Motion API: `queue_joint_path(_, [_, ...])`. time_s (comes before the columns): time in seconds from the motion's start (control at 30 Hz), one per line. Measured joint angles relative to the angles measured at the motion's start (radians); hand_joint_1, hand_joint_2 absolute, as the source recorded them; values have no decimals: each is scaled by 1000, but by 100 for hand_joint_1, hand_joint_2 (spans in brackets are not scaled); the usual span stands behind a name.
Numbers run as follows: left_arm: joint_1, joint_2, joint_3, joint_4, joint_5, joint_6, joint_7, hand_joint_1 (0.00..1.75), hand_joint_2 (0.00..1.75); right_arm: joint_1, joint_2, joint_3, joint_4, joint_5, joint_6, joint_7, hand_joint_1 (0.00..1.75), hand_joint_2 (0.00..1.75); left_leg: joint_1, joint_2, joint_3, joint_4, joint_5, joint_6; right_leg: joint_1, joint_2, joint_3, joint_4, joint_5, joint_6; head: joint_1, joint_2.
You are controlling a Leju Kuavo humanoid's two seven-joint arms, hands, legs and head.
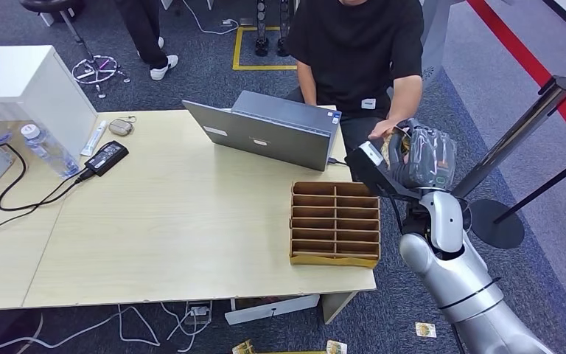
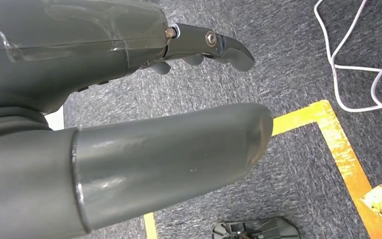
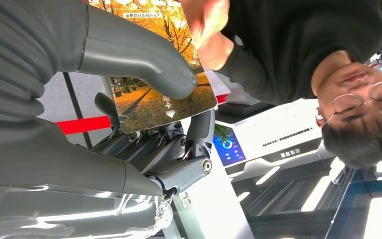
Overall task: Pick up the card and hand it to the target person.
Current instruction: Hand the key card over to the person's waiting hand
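The main risk at this stage is a dropped card. The person's hand [image 3: 206, 30] is reaching the card [image 3: 154, 99] and appears to be touching its far edge, while the right hand [image 1: 420, 158] is gripping it between the thumb [image 3: 144, 59] and the darker fingers [image 3: 179, 144] beneath. If the thumb is lifting before the person is holding the card firmly, the card is likely falling to the carpet beside the table [image 1: 169, 221], where other cards are already lying. If the thumb is pressing while the person is pulling, the card is likely bending or sliding out at an angle.

A lesser risk is contact: the right hand is sitting close to the person's forearm [image 1: 405, 99] and just beyond the laptop [image 1: 269, 129] and the wooden slotted tray [image 1: 335, 221].

The left hand [image 2: 129, 124] is hanging over the carpet, its fingers apart and holding nothing.

The card is thin, flat and glossy, printed with an autumn tree scene in orange and yellow, with small white characters and a downward arrow.
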Motion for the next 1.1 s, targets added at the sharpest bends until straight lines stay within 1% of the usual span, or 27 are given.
queue_joint_path(0.1, [0, -1, 0, 0, -1, 0, 0, 0, 0, 0, 1, -1, 13, 1, -13, -3, 150, 175, 0, 0, 0, 0, 0, 0, 0, 0, 0, 0, 0, 0, 0, 0])
queue_joint_path(0.2, [0, -2, 0, 0, -2, 0, 0, 0, 0, -1, 2, -1, 26, 1, -18, -4, 144, 175, 0, 0, 0, 0, 0, 0, 0, 0, 0, 0, 0, 0, 0, 0])
queue_joint_path(0.4, [0, -2, 0, 0, -3, 0, 3, 0, 0, -1, 3, -1, 59, 1, -25, -7, 116, 175, 0, 0, 0, 0, 0, 0, 0, 0, 0, 0, 0, 0, 0, 0])
queue_joint_path(0.43, [0, -2, 0, 0, -3, 0, 3, 0, 0, -1, 3, -1, 64, 1, -27, -9, 99, 175, 0, 0, 0, 0, 0, 0, 0, 0, 0, 0, 0, 0, 0, 0])
queue_joint_path(0.47, [0, -3, 0, 0, -3, 0, 3, 0, 0, -1, 3, -1, 69, 1, -28, -10, 77, 175, 0, 0, 0, 0, 0, 0, 0, 0, 0, 0, 0, 0, 0, 0])
queue_joint_path(0.5, [0, -3, 0, 0, -3, 0, 3, 0, 0, -1, 4, -2, 75, 1, -28, -11, 46, 175, 0, 0, 0, 0, 0, 0, 0, 0, 0, 0, 0, 0, 0, 0])
queue_joint_path(0.53, [0, -4, 0, 0, -3, 0, 3, 0, 0, -1, 4, -2, 80, 1, -28, -12, 22, 175, 0, 0, 0, 0, 0, 0, 0, 0, 0, 0, 0, 0, 0, 0])
queue_joint_path(0.57, [0, -4, -1, 0, -3, 0, 3, 0, 0, -1, 4, -2, 84, 1, -28, -12, 8, 175, 0, 0, 0, 0, 0, 0, 0, 0, 0, 0, 0, 0, 0, 0])
queue_joint_path(0.6, [0, -4, -1, 0, -3, 0, 3, 0, 0, -1, 4, -2, 88, 1, -29, -12, 0, 175, 0, 0, 0, 0, 0, 0, 0, 0, 0, 0, 0, 0, 0, 0])
queue_joint_path(1.1, [0, -5, -6, 0, -3, 0, 4, 0, 0, -1, 4, -2, 131, -1, -28, -12, 0, 175, 0, 0, 0, 0, 0, 0, 0, 0, 0, 0, 0, 0, 0, 0])
